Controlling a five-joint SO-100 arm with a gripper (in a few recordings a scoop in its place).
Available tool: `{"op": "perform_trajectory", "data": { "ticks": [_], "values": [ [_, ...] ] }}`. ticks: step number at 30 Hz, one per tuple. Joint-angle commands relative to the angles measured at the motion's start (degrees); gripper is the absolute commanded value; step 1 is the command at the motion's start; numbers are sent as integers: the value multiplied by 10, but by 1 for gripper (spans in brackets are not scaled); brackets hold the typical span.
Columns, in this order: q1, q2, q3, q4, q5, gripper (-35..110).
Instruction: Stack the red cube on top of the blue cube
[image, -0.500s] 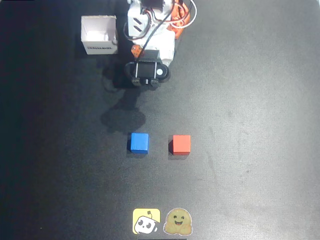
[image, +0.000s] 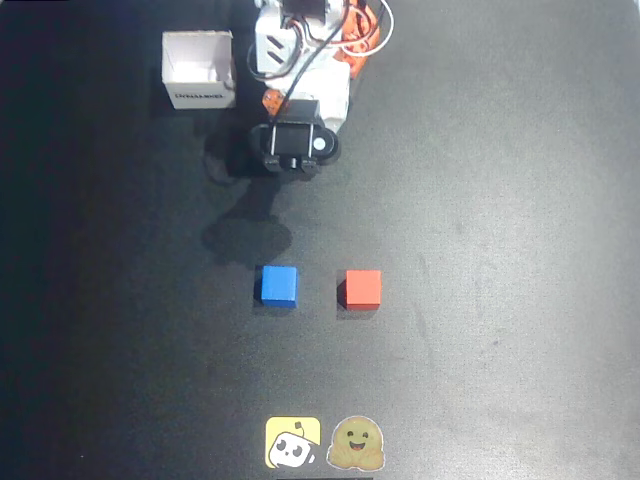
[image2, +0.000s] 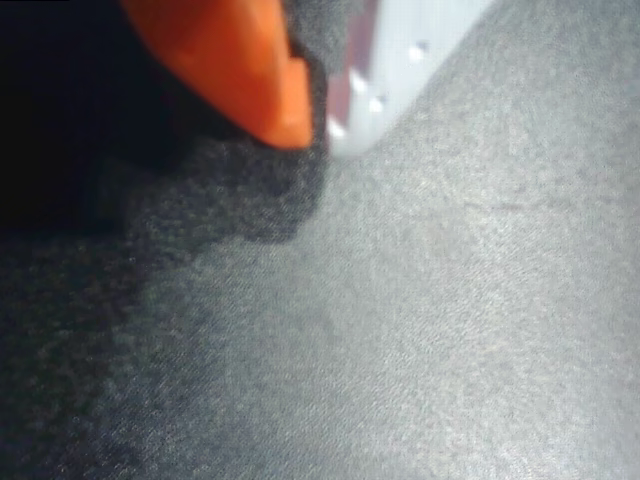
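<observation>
The red cube sits on the black table, in the overhead view just to the right of the blue cube. The two cubes are near each other but not touching. Nothing is on top of the blue cube yet.

The arm is folded up near the top of the overhead view, well apart from both cubes. A white box stands beside it, on the left. In the wrist view an orange finger and a pale finger come close together at their tips, but the picture is blurry. I cannot tell if the pincer is open or closed. It holds nothing that I can see.

I think the job has not really started. The arm has to reach a long way down to the red cube. The cubes are close, so a wide pincer may bump the blue cube and push it away. If it grabs the red cube crooked, the cube may tip or slide off when it is set on the blue one.
</observation>
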Motion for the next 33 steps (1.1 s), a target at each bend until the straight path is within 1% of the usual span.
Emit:
{"op": "perform_trajectory", "data": {
  "ticks": [1,33],
  "values": [
    [0,4,-4,4,-4,0],
    [-11,4,-9,-4,-15,0]
  ]
}}
